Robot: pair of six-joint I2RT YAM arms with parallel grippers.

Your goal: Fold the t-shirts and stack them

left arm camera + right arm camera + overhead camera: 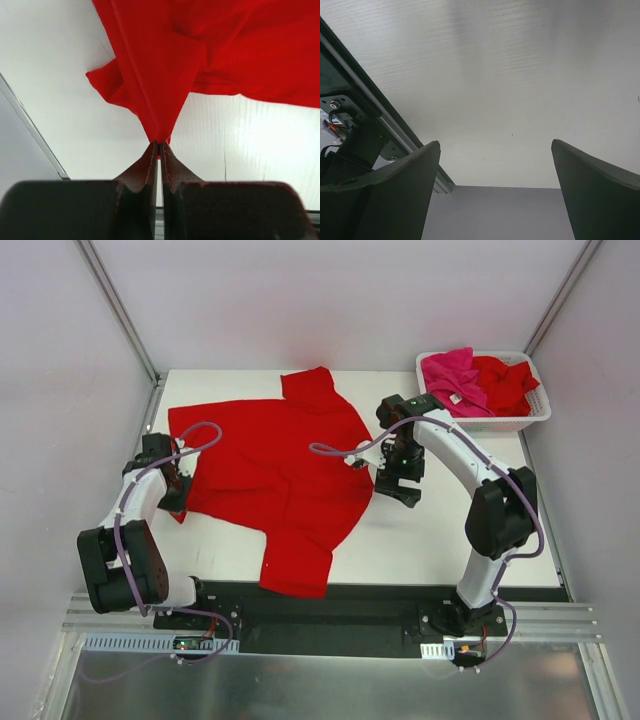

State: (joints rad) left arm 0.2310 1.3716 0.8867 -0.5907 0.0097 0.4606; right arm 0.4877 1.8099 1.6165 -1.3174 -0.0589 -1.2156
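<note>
Fabric pinched tight: my left tool was clenched on a fold of the red t-shirt. Its two fingers were pressed together, and the left wrist view showed the cloth drawn up into a point between their tips. From above, that tool sat at the shirt's left edge, near the left side of the tabletop.

The shirt lay spread across the middle and left of the white tabletop, rumpled rather than flat. One sleeve reached toward the far edge and another corner lay past the near edge, toward the arm bases.

My right tool sat just beside the shirt's right edge, released, its fingers standing wide apart with nothing between them. The right wrist view showed only a plain white surface and a frame rail beyond them.

At the far right corner stood a white slotted basket, well apart from the spread shirt. A crumpled pink t-shirt with a small white label showing lay on the basket's left side. A second red shirt was bunched beside it on the right, the two touching.
</note>
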